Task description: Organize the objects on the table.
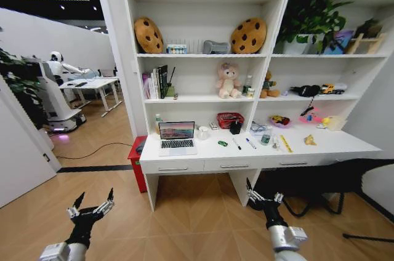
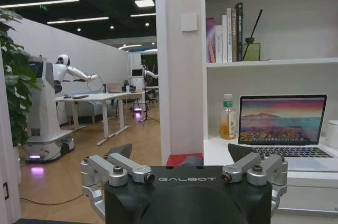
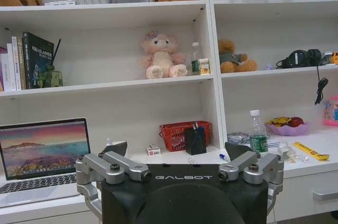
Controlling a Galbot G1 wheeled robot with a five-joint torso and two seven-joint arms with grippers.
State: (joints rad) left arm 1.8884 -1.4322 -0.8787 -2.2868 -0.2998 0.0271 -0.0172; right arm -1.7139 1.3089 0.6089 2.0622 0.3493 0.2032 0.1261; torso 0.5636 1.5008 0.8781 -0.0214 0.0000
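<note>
The long white table (image 1: pixel 206 149) stands a few steps ahead under white shelving. On its left part an open silver laptop (image 1: pixel 176 137) (image 2: pixel 282 123) (image 3: pixel 42 152) shows a landscape picture. To its right lie a tiny green toy car (image 1: pixel 222 143) and two pens (image 1: pixel 236 143) (image 3: pixel 224 157). Behind them are a black pen holder (image 1: pixel 235 127) (image 3: pixel 195 140) and a red basket (image 1: pixel 229 119) (image 3: pixel 177 134). My left gripper (image 1: pixel 92 205) (image 2: pixel 182 152) and right gripper (image 1: pixel 263 194) (image 3: pixel 176 150) hang open and empty over the floor, short of the desk.
A red bin (image 1: pixel 136 159) stands against the desk's left end, and a black chair (image 1: pixel 332 178) at its right. A yellow ruler (image 1: pixel 286 143) and a small bottle (image 1: pixel 266 138) lie further right on the top. Another robot (image 1: pixel 55 95) works far left. Bare wooden floor lies between me and the desk.
</note>
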